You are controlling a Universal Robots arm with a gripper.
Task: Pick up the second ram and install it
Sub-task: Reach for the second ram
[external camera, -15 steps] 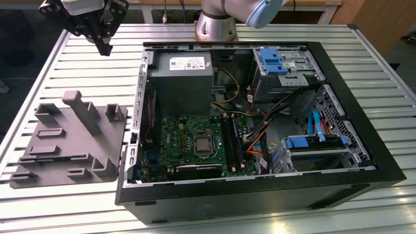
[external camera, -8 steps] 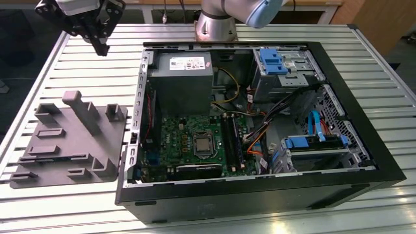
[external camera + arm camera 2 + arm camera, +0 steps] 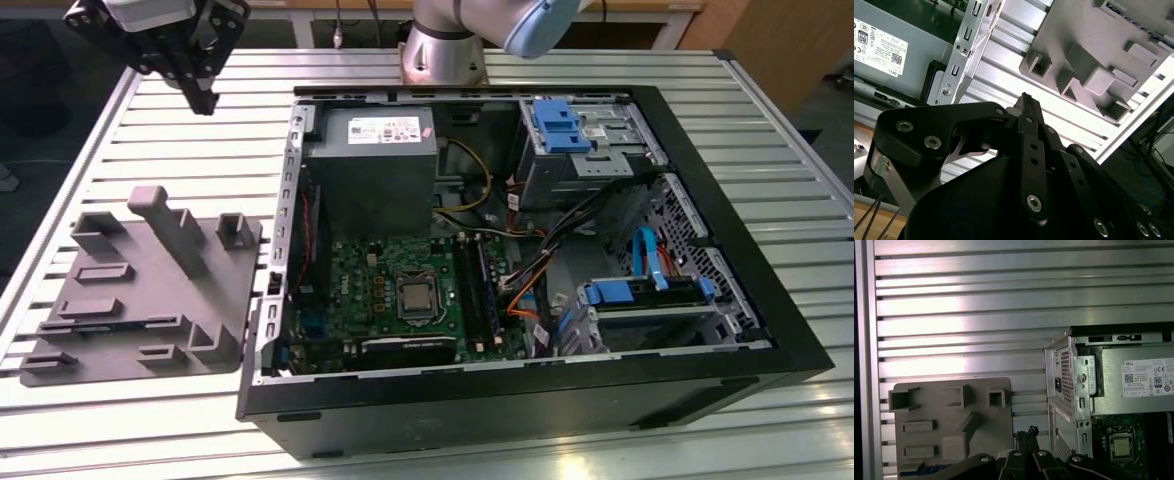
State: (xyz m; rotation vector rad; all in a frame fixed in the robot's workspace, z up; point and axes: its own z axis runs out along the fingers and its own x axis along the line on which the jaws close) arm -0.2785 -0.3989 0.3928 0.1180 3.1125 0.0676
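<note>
My gripper [image 3: 203, 98] hangs high over the slatted table at the exterior view's far left, fingers drawn together to one tip, nothing between them. It shows shut in both wrist views [image 3: 1026, 100] [image 3: 1026, 432]. The grey moulded tray [image 3: 147, 300] lies well below it on the table. A thin dark green stick, the second ram [image 3: 114, 322], lies flat in a slot near the tray's front; in the first wrist view it [image 3: 921, 469] is a bluish strip at the tray's [image 3: 949, 425] edge. The black ram sockets [image 3: 475, 290] run beside the processor [image 3: 415, 296] on the motherboard.
The open computer case [image 3: 747, 300] fills the table's middle and the exterior view's right, its metal wall [image 3: 287, 200] between tray and motherboard. Inside are a grey power supply [image 3: 374, 160], blue drive brackets [image 3: 561, 125] and loose cables [image 3: 534, 290]. The arm's base [image 3: 447, 50] stands behind.
</note>
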